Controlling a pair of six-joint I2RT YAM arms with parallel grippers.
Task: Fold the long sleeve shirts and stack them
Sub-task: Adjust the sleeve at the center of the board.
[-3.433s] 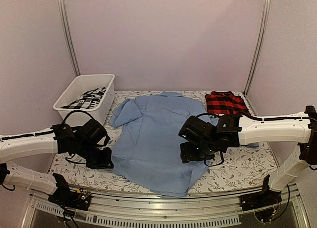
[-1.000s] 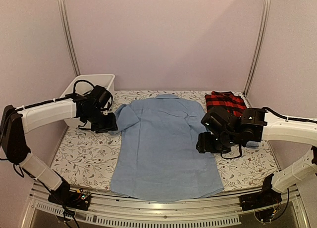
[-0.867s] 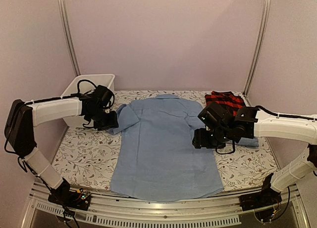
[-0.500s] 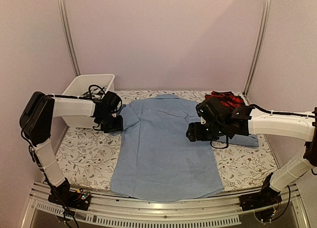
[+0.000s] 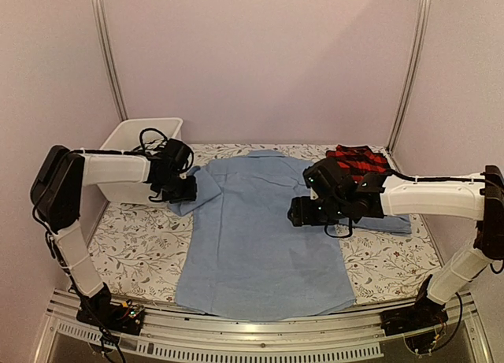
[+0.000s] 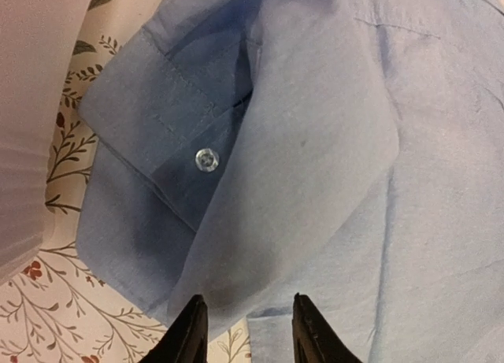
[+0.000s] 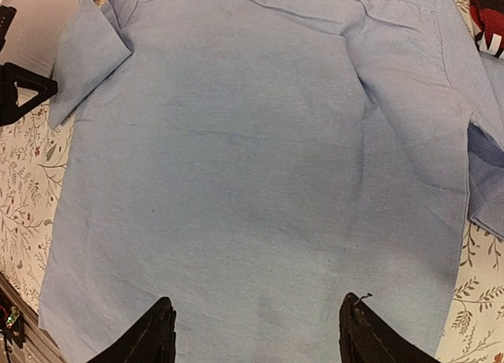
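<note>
Here, the blue shirt (image 5: 252,237) lies spread flat across the middle of the table (image 5: 134,253), collar to the far side, while the plaid shirt (image 5: 356,161) sits folded in the far right corner. The left gripper (image 6: 246,331) stands over the doubled-up left sleeve (image 6: 236,142) beside the bin (image 5: 130,135), its fingers straddling the cloth edge; they are opening, not pinching it. The right gripper (image 7: 260,335) hovers above the shirt's right half, jaws wide and holding nothing. A clean fold likely means catching both cuff layers, then drawing the sleeve flat across the body. Only a cuff button (image 6: 206,159) shows; no label or writing is readable.
</note>
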